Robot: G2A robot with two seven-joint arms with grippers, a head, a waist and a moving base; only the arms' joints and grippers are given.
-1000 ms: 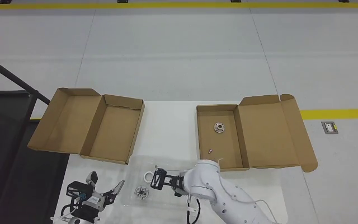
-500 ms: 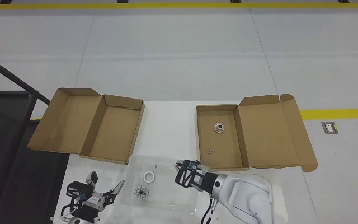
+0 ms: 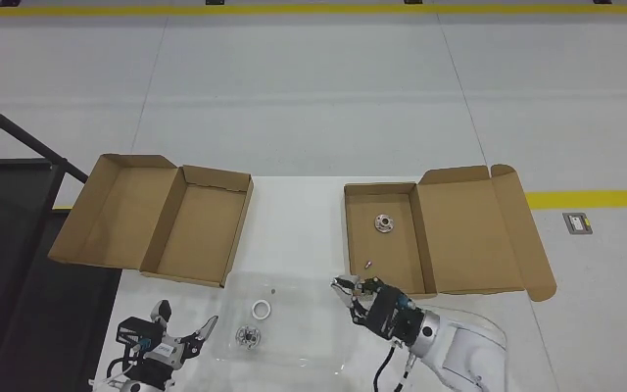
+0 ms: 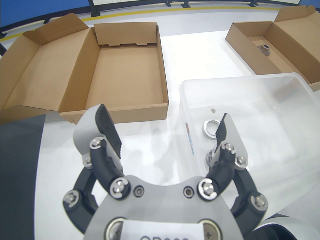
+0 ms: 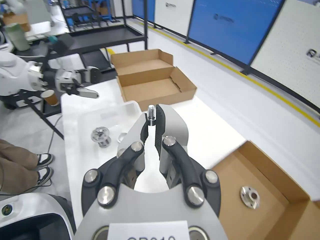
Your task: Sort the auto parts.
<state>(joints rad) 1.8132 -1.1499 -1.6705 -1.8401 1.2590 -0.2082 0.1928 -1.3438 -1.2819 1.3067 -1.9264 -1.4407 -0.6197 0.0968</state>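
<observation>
My right gripper is shut on a small threaded bolt and hangs between the clear plastic bin and the right cardboard box. That box holds a metal flange and a small screw. In the bin lie a white ring and a flanged metal part. My left gripper stands open at the bin's left side, with nothing between its fingers. The left cardboard box has nothing in it.
Both boxes have their lids folded flat outward. A black rack stands beyond the table's left edge. White tabletop shows between the two boxes. A paper cup stands near the left arm in the right wrist view.
My right gripper has moved from over the bin to the right, toward the right box, with the bolt in it. The left gripper has stayed in place.
</observation>
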